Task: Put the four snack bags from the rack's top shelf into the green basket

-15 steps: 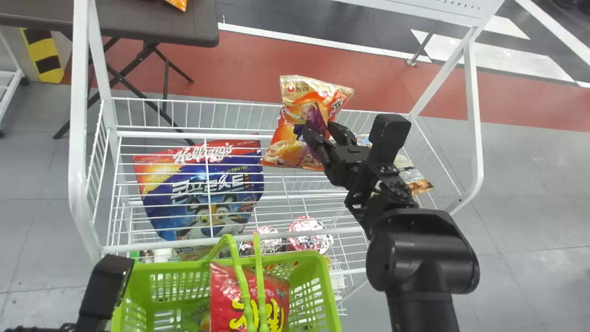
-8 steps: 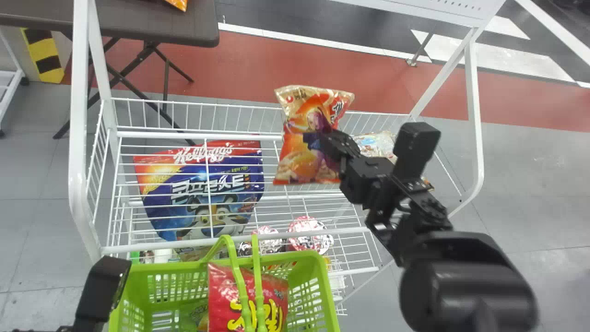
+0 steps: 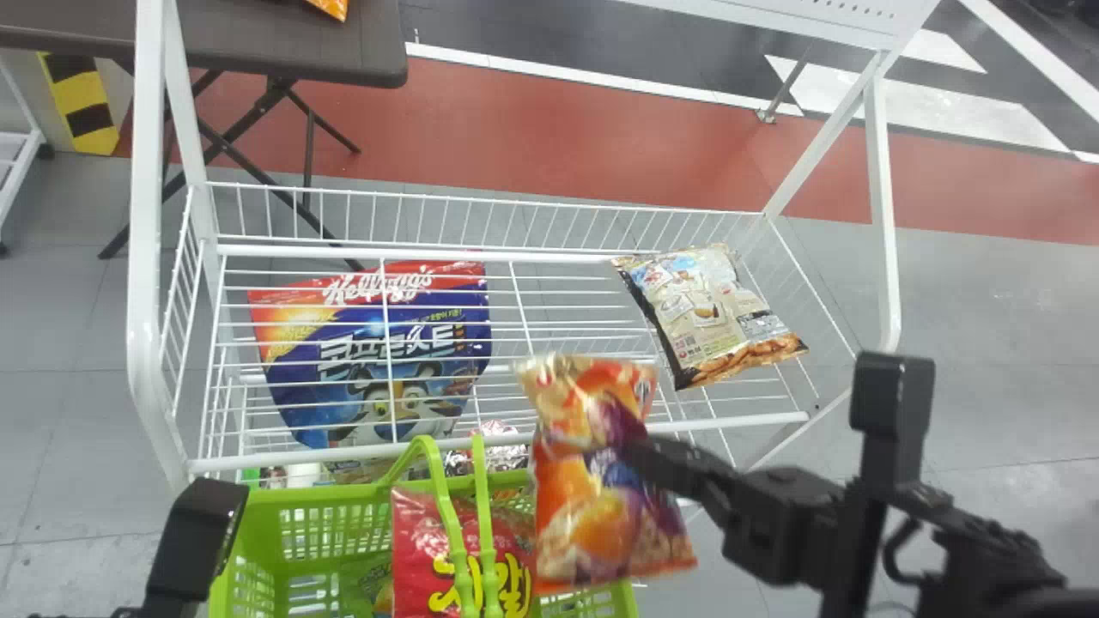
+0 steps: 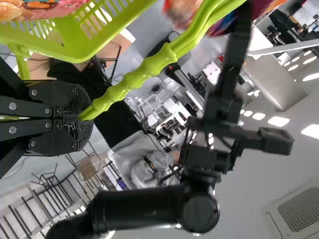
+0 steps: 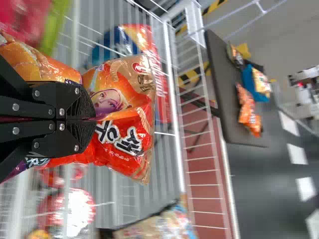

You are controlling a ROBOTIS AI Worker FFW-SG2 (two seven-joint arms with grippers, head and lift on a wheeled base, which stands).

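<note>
In the head view my right gripper (image 3: 644, 455) holds an orange snack bag (image 3: 592, 515) over the right end of the green basket (image 3: 300, 506). The right wrist view has the gripper (image 5: 92, 117) shut on the middle of that bag (image 5: 124, 134). A beige snack bag (image 3: 704, 309) lies on the rack's top shelf at the right, and a blue cereal bag (image 3: 386, 352) below that shelf at the left. Inside the basket are a red bag (image 3: 421, 549) and a green one (image 3: 373, 584). My left arm (image 3: 193, 541) is beside the basket; its gripper (image 4: 82, 117) is shut on the basket's handle (image 4: 119, 89).
White posts (image 3: 148, 257) frame the rack at both sides, with a wire rim (image 3: 481, 219) along the back. Round red-and-white packages (image 5: 75, 209) are below the top shelf. A dark table (image 3: 283, 43) with snack bags stands behind, at the left.
The right gripper has brought the orange bag from the back of the shelf toward me, over the basket's right part. The beige bag has come into full view. The left arm has hardly moved.
</note>
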